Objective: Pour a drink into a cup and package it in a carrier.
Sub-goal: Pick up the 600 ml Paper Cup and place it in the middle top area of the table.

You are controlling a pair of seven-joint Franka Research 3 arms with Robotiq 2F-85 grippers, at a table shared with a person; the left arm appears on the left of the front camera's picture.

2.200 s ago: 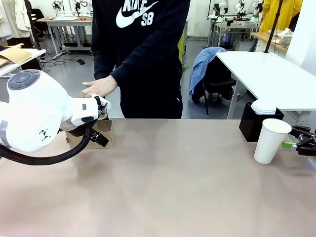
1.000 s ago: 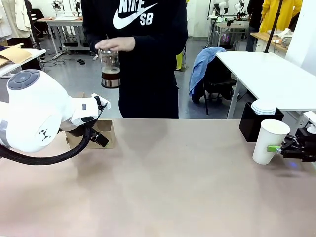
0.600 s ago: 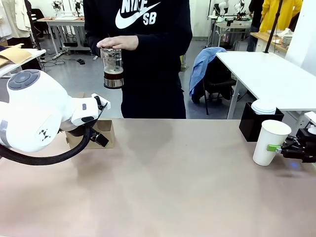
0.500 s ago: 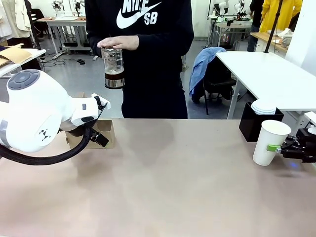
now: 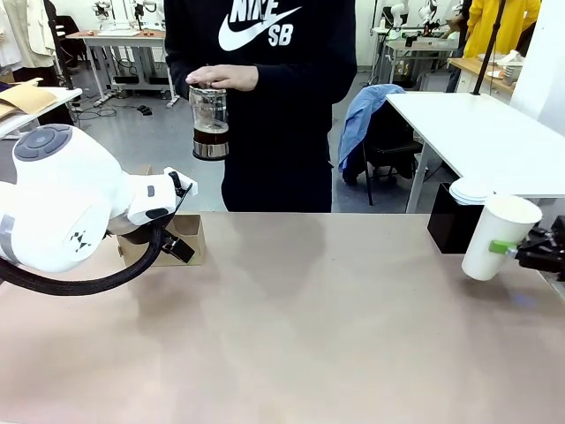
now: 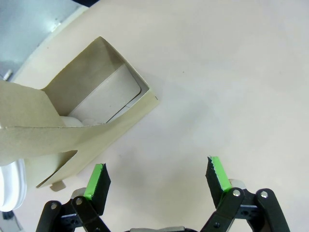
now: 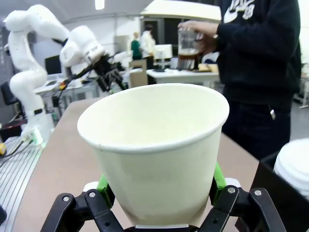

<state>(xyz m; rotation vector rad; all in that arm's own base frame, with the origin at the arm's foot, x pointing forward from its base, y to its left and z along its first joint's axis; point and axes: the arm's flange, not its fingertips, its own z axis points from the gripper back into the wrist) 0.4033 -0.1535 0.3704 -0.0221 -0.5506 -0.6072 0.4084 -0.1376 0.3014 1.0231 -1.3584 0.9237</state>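
right gripper (image 5: 505, 247) gripping cup (image 5: 494, 231) tilted, likely presenting it for pour | left gripper (image 6: 157, 176) hanging open by carrier (image 6: 72, 130), likely awaiting packing | hand (image 5: 221, 78) holding pitcher (image 5: 210, 124)

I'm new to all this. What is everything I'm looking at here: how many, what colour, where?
table: one, beige, between robot and person
cup: one, white, tilted, at the table's right end
pitcher: one, clear glass, held up on the far side
drink: brown, in the pitcher's lower part
carrier: one, brown cardboard, far left on the table
box: one, black, far right
lids: small stack, white, at the box's top
left gripper: black, green pads, open, beside the carrier
right gripper: closed on the cup
person's hand: one, gripping the pitcher's top
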